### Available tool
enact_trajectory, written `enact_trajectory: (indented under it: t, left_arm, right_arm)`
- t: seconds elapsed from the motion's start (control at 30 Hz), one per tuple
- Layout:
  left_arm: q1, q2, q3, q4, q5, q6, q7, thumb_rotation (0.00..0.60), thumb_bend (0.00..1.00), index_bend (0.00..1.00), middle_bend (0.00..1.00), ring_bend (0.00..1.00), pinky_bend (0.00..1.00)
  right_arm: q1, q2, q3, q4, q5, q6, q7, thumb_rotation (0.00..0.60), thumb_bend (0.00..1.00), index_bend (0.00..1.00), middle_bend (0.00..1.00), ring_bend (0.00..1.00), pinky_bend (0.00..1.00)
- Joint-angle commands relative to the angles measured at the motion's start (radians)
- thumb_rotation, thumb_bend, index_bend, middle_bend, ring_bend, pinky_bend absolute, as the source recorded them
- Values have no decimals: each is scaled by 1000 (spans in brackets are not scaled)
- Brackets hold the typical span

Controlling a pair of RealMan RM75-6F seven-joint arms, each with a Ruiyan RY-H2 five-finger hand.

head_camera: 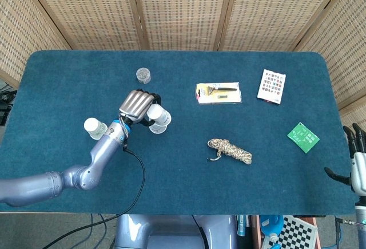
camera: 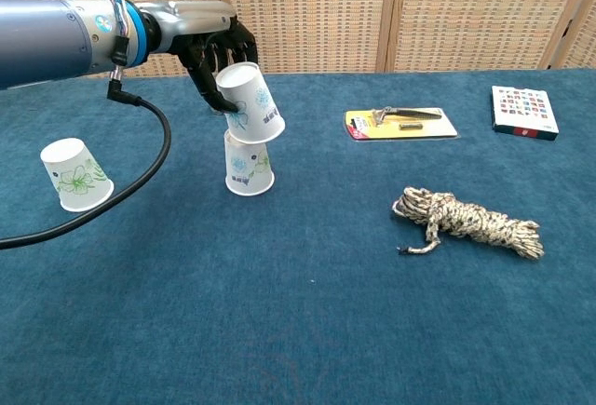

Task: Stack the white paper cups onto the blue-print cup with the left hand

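Note:
My left hand (head_camera: 138,105) (camera: 216,59) grips an upside-down white paper cup (camera: 251,101) (head_camera: 155,112), tilted, just above the blue-print cup (camera: 249,165) that stands upside down on the blue table. The held cup's rim overlaps the top of the standing cup (head_camera: 160,125); I cannot tell whether they touch. Another white cup with a green flower print (camera: 75,174) (head_camera: 94,127) stands upside down to the left. My right hand (head_camera: 357,160) hangs with fingers spread and nothing in it, off the table's front right corner.
A coiled rope (camera: 464,218) lies right of centre. A yellow card with a tool (camera: 401,123), a printed box (camera: 523,111), a small round tin (camera: 223,99) and a green packet (head_camera: 303,137) lie around the table. A black cable (camera: 140,172) hangs from my left arm.

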Motion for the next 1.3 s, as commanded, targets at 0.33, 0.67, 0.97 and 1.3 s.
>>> enact_trajectory:
  t: [0.33,0.67,0.97,1.3]
  left_arm:
    - [-50,16,45,-11,-115,30,54,600,230,434,363,323,162]
    - [-51,74,60,-84,-123,30,14,600,221,0,0,0,0]
    - [109,303,155,-272,45,123,-59,600,220,0,0,0,0]
    - [319,309,268,-108,255,130,-366,600,220,0,0,0,0]
  right_arm:
    - [2,1,1,1,0,0,6,600,0,0,0,0,0]
    - [-2,2,1,2,0,8,11,600,0,0,0,0,0]
    - [0,0,-1,1,2,5,4,600,0,0,0,0,0]
    - [5,-10,-7,1,1,-3,-16,600,0,0,0,0,0]
